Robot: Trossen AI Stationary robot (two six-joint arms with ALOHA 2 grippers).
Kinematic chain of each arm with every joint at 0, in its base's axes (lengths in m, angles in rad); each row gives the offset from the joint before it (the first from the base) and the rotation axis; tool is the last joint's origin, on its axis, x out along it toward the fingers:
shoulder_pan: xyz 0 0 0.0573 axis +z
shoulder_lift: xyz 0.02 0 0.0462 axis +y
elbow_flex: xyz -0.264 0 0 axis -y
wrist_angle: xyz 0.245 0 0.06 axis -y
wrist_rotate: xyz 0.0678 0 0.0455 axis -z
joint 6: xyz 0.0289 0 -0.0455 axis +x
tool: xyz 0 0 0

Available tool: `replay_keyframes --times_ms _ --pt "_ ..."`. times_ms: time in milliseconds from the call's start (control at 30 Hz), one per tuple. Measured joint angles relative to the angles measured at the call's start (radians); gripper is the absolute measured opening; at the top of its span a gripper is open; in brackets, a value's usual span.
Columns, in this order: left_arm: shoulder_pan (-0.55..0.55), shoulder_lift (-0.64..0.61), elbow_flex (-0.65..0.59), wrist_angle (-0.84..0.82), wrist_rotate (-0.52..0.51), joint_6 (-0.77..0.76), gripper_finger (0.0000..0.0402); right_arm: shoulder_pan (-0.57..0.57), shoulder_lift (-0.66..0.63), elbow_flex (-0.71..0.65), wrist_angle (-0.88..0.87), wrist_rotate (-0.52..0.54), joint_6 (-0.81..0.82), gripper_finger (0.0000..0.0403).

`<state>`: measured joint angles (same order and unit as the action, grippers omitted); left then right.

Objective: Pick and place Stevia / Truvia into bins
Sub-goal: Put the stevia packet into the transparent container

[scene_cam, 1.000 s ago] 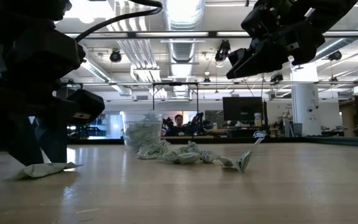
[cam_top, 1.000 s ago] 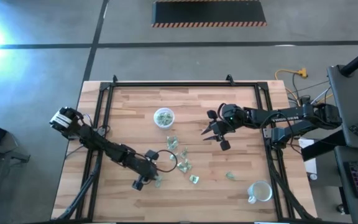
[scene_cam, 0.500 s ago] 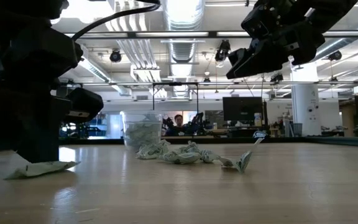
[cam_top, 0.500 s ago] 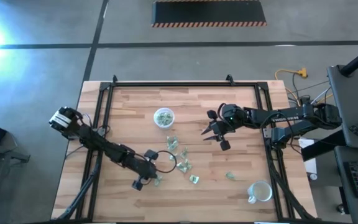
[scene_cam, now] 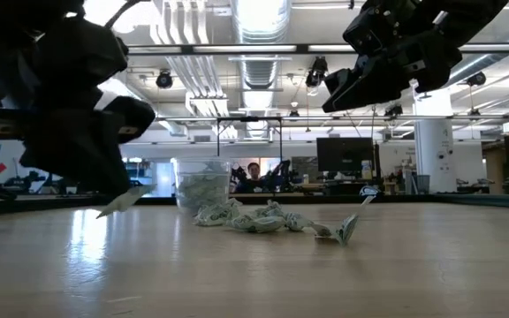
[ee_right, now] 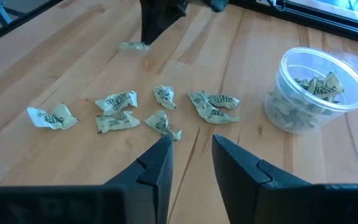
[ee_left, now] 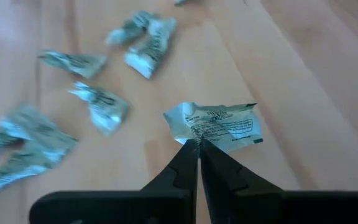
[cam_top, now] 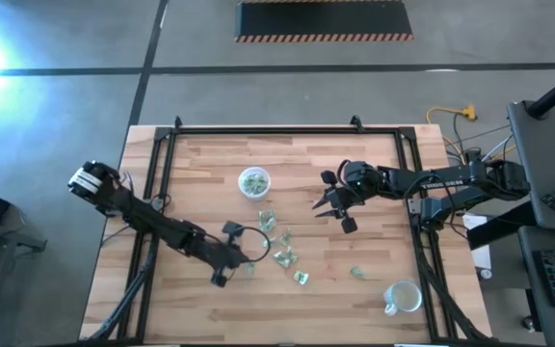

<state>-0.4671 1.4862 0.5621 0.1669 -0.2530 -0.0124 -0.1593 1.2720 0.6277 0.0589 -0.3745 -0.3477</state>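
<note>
Small pale green and white Stevia sachets [cam_top: 279, 243] lie loose on the wooden table's middle; more show in the right wrist view [ee_right: 160, 109]. My left gripper [cam_top: 243, 262] is shut on one sachet [ee_left: 219, 124] at the near left of that scatter. A round translucent bin [cam_top: 253, 181] with sachets inside stands farther back, also seen in the right wrist view [ee_right: 319, 87]. A mug stands near the table's near right corner. My right gripper [ee_right: 191, 146] hovers open above the table, right of the scatter, with nothing between its fingers. My left gripper pinches the sachet by its crumpled end [ee_left: 191, 134] between the free ends of its two fingers. The fingers slant down from the table's left. The sachet sticks out beyond the fingertips, tilted, and hangs clear of the table [scene_cam: 122, 201].
Two single sachets [cam_top: 301, 278] [cam_top: 356, 273] lie nearer the front edge. A black metal frame [cam_top: 162, 154] runs along the table's far, left and right sides. Bare wood lies at the near left and far right.
My left gripper has shut on the sachet that lay between its fingers, turned a little, and risen. The sachet, flat on the table before, is now lifted clear and tilted. My right gripper has kept still.
</note>
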Motion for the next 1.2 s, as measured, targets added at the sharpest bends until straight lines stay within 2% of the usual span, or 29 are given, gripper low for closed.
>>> replay_keyframes --times_ms 200,400,667,867,967,1100,1200 --pt "0.000 -0.059 0.000 0.000 -0.170 0.054 0.0000 0.000 0.000 0.000 0.000 0.000 0.000 0.0101" --pt "0.008 -0.111 0.000 0.003 -0.464 0.161 0.0000 0.000 0.000 0.000 0.000 0.000 -0.001 0.0101" --pt "0.121 -0.168 0.000 0.004 -0.725 0.299 0.0000 0.000 0.000 0.000 0.000 0.000 -0.004 0.0093" --pt "0.294 -0.180 0.000 0.002 -0.714 0.364 0.0000 0.000 0.000 0.000 0.000 0.000 -0.003 0.0095" --pt "0.385 -0.178 0.000 0.002 -0.642 0.369 0.0000 0.000 0.000 0.000 0.000 0.000 -0.003 0.0095" --pt "0.475 -0.177 -0.001 0.002 -0.489 0.369 0.0000 0.000 0.000 0.000 0.000 0.000 -0.003 0.0091" --pt "0.515 -0.171 -0.001 0.000 -0.441 0.369 0.0000 0.000 0.000 0.000 0.000 0.000 -0.003 0.0088"
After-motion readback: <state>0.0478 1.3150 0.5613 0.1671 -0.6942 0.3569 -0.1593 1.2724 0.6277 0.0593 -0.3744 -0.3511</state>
